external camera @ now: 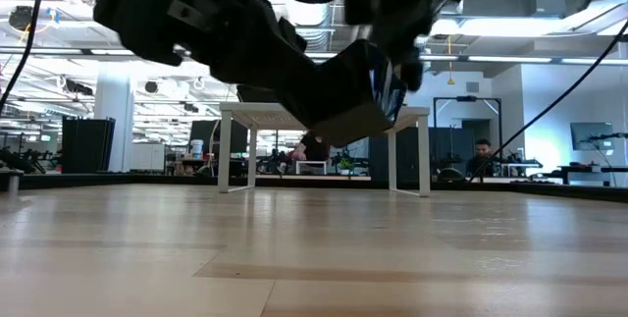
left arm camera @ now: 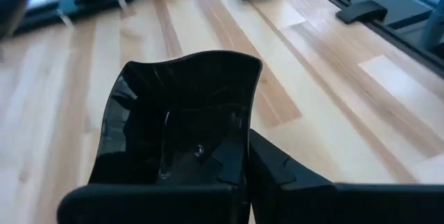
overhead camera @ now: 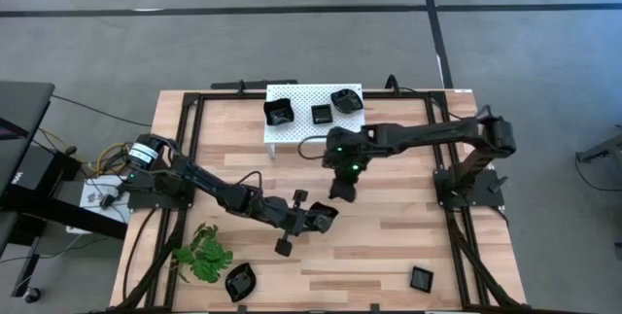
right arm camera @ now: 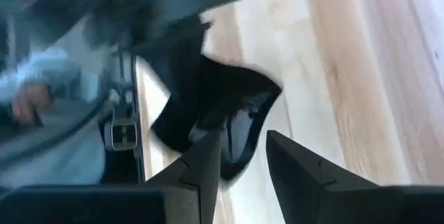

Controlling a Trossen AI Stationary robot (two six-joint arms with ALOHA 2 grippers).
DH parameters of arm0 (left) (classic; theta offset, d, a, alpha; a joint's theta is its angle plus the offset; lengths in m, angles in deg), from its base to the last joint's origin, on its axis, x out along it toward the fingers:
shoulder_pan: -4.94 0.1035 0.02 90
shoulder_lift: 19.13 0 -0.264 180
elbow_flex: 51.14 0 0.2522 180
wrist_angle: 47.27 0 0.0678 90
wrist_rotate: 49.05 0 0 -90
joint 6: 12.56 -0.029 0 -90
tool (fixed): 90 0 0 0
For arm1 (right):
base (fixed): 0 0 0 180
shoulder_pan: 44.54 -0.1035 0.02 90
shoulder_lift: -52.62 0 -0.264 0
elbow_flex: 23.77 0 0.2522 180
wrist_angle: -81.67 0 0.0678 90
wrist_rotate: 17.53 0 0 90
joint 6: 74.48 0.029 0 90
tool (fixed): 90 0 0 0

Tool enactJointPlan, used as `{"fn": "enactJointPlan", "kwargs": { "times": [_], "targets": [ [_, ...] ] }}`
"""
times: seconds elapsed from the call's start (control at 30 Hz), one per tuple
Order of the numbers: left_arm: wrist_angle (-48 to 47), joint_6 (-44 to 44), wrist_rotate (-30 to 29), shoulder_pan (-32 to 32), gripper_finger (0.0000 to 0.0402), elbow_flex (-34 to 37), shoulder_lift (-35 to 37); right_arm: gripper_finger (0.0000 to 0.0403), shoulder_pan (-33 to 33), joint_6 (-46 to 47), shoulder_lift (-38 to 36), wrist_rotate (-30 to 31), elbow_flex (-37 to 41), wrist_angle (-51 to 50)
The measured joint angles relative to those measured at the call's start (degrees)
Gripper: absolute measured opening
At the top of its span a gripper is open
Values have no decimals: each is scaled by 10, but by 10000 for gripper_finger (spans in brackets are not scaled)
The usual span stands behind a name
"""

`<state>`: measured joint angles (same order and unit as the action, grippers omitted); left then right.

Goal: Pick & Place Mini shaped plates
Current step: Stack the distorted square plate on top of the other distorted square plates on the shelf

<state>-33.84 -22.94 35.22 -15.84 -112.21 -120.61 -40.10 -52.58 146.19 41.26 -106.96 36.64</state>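
My left gripper (overhead camera: 309, 221) reaches to the table's middle and is shut on a glossy black mini plate (left arm camera: 182, 113) with a wavy rim. That plate (external camera: 348, 101) hangs clear of the wooden table. My right gripper (right arm camera: 243, 156) stands open just past it on the far side (overhead camera: 342, 191), slanting down, with nothing between its fingers. Three more mini plates (overhead camera: 321, 114) sit on the white perforated platform (overhead camera: 301, 131) at the far middle. Two others rest on the table near its front edge (overhead camera: 240, 281) (overhead camera: 421, 278). My left gripper pinches the plate's side wall (left arm camera: 239, 130) between its two fingers, one finger (left arm camera: 223, 160) inside the dish and the other (left arm camera: 284, 175) outside. The fingers slant down from the table's left. The plate is lifted clear of the table, its hollow tilted back toward the wrist.
A green plant sprig (overhead camera: 204, 252) lies at the near left. Black frame rails (overhead camera: 194, 139) run along the table's edges. The right arm's base (overhead camera: 466, 183) stands at the right. Bare wood lies between the grippers and the near edge.
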Motion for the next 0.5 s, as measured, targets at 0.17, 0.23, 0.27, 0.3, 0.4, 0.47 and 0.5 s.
{"fn": "enactJointPlan", "kwargs": {
  "times": [0.17,0.23,0.27,0.3,0.4,0.47,0.5],
  "targets": [
    [-16,32,-15,-20,12,1,3,113,-30,-77,-72,89,-4,-76],
    [-27,31,-57,-28,12,1,19,113,-51,-105,-110,166,1,-116],
    [-29,28,-82,-30,11,1,29,113,-62,-114,-130,200,9,-127],
    [-48,19,-105,-30,10,1,46,113,-74,-118,-151,223,21,-133],
    [-101,-10,-170,-21,8,1,106,113,-107,-119,-217,248,81,-96],
    [-121,-14,-203,-7,10,1,154,113,-125,-119,-255,254,135,-28],
    [-130,-14,-211,5,11,1,178,113,-132,-119,-272,255,165,16]
  ]
}}
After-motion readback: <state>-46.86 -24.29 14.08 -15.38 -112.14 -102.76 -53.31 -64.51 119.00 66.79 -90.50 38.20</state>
